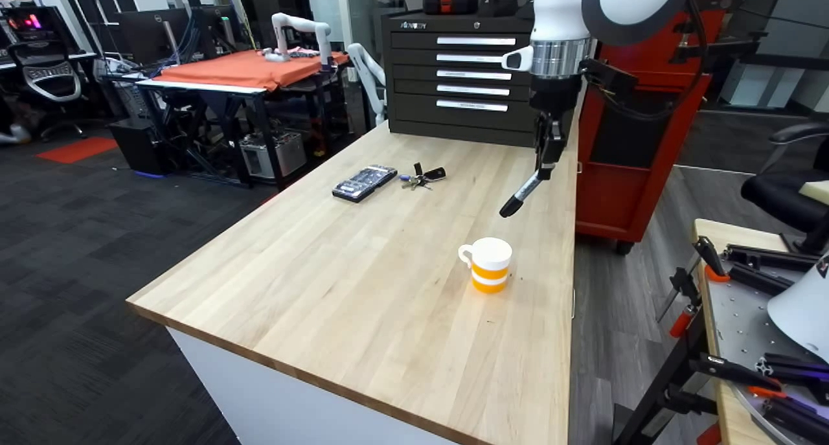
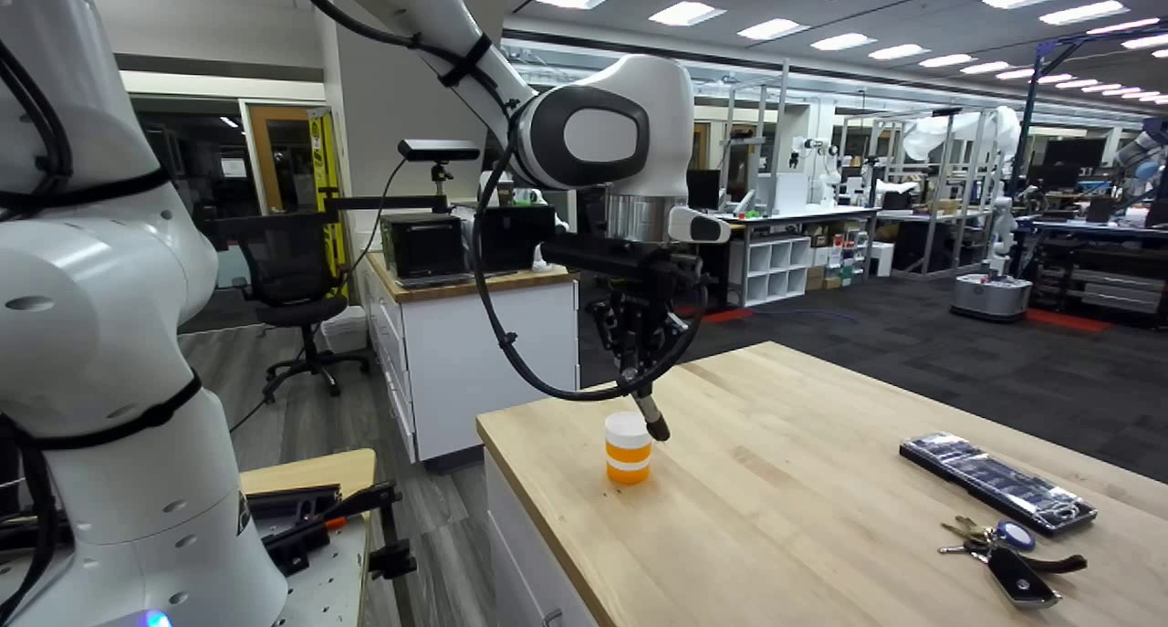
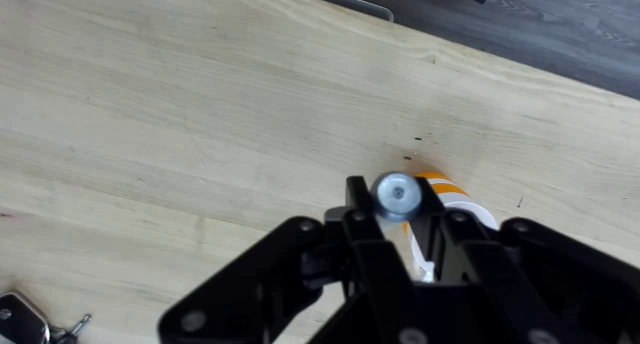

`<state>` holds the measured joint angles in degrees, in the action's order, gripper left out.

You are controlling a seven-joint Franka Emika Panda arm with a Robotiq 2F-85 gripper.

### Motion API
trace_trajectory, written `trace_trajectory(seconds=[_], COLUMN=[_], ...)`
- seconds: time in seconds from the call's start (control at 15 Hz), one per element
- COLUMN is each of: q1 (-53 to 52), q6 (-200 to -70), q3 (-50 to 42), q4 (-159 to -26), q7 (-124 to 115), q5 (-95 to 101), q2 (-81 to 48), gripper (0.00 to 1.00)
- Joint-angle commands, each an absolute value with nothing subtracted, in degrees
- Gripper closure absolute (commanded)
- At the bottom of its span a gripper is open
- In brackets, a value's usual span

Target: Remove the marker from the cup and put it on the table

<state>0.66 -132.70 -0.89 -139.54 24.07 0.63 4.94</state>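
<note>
My gripper (image 1: 544, 168) is shut on the marker (image 1: 528, 189), a greyish stick with a dark end. It holds the marker tilted in the air, dark end down, outside the cup (image 1: 490, 270). The yellow-orange and white cup stands upright on the wooden table (image 1: 363, 270). An exterior view also shows the marker (image 2: 649, 410) near the cup (image 2: 628, 454), below the gripper (image 2: 636, 379). In the wrist view the marker's round end (image 3: 398, 194) sits between both fingertips. The fingers partly hide the cup (image 3: 452, 196) there.
A flat black device (image 1: 364, 182) and a bunch of keys (image 1: 424, 175) lie on the table, also seen in an exterior view as the device (image 2: 995, 481) and keys (image 2: 1013, 559). A dark drawer chest (image 1: 460, 76) stands at one end of the table.
</note>
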Motion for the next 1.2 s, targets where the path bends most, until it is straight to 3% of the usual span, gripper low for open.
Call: trace_trajectory(seconds=[0.0,0.53,1.13], q1=[1.3,2.4,3.2], q6=[-137.8,-148.6,-163.3], q3=[-1.6,-2.7,-1.7], q4=[-141.5,-140.7,-135.7], q7=[18.5,15.7,13.5], q5=[3.0,3.5,1.8], q2=[4.7,-2.2,-18.5], gripper=[0.94,0.94,0.94])
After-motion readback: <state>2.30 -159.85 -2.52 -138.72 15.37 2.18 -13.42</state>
